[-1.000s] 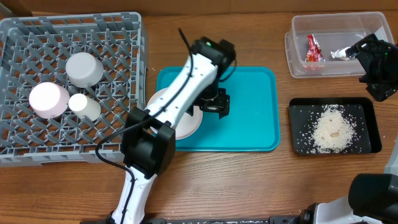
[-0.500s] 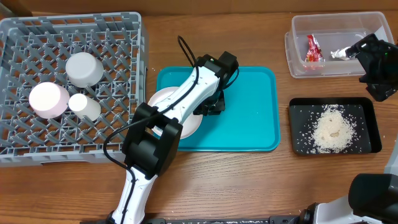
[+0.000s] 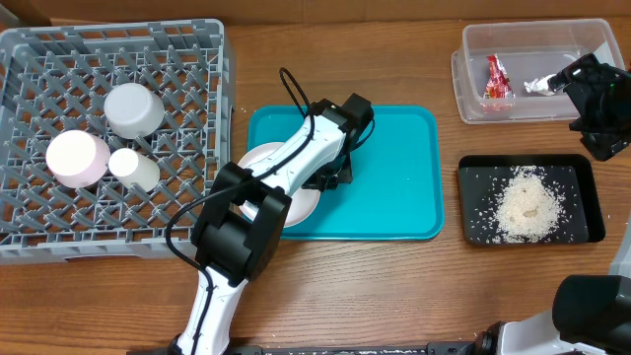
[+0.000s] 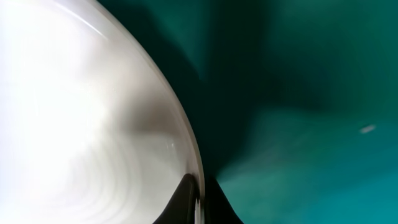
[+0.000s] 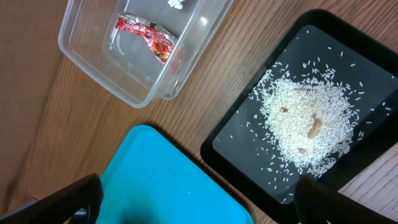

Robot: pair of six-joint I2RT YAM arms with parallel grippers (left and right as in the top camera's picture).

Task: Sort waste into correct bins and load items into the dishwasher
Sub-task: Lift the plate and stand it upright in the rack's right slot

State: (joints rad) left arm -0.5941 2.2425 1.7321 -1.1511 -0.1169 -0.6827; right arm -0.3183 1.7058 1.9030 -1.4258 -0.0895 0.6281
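The large white plate (image 3: 304, 204) lies at the left end of the teal tray (image 3: 394, 168). My left gripper (image 3: 330, 176) is shut on the plate's right rim. In the left wrist view the rim (image 4: 196, 180) runs between the two dark fingertips of that gripper (image 4: 200, 208). Two pale bowls (image 3: 133, 108) (image 3: 77, 158) and a small white cup (image 3: 133, 168) sit in the grey dish rack (image 3: 222, 99). The clear tub (image 3: 523, 110) holds the red wrapper (image 3: 496, 77) and the tissue (image 3: 538, 85). Rice (image 3: 527, 205) lies in the black tray (image 3: 473, 177). My right gripper (image 3: 584, 110) hangs open and empty between the tub and the black tray.
The right wrist view shows the tub (image 5: 81, 56) with the wrapper (image 5: 146, 37), the black tray (image 5: 236, 143) with rice (image 5: 305, 121), and a corner of the teal tray (image 5: 168, 180). Bare wooden table lies between them and along the front edge.
My left gripper has closed from wide open onto the plate's rim and shifted slightly left on the teal tray. The right arm has not moved.
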